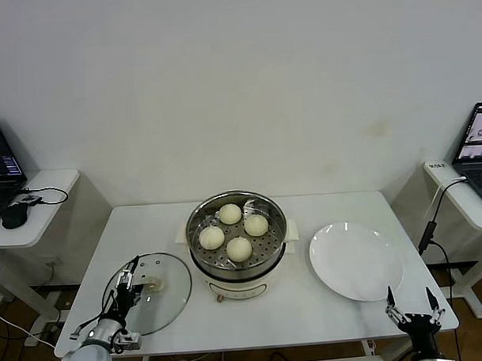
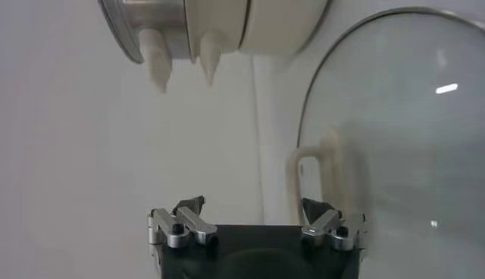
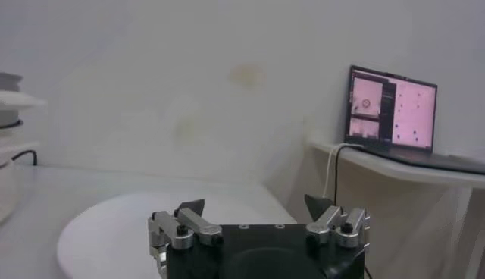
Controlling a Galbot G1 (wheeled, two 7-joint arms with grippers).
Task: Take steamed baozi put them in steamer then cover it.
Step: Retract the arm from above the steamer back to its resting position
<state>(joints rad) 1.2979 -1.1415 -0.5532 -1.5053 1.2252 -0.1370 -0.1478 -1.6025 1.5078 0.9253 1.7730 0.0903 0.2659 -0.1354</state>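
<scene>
**Baozi loaded, cover off**

We see four steamed baozi [image 1: 234,231] on the tray of the steamer [image 1: 237,264], mid-worktop [image 1: 321,203]. The cover [image 1: 167,298] lies flat to its left, bar handle [image 1: 153,284] upward. Left pincer [image 1: 127,285] hovers over it, spread; left wrist view shows the handle running away from the pincer. Right pincer [image 1: 412,307] spread, near the white plate [image 1: 355,260]. No legible writing.

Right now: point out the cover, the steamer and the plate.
cover [image 1: 167,298], head view, on the clear glass.
steamer [image 1: 197,226], head view, on its steel rim.
plate [image 1: 355,260], head view, on its bare middle.
</scene>
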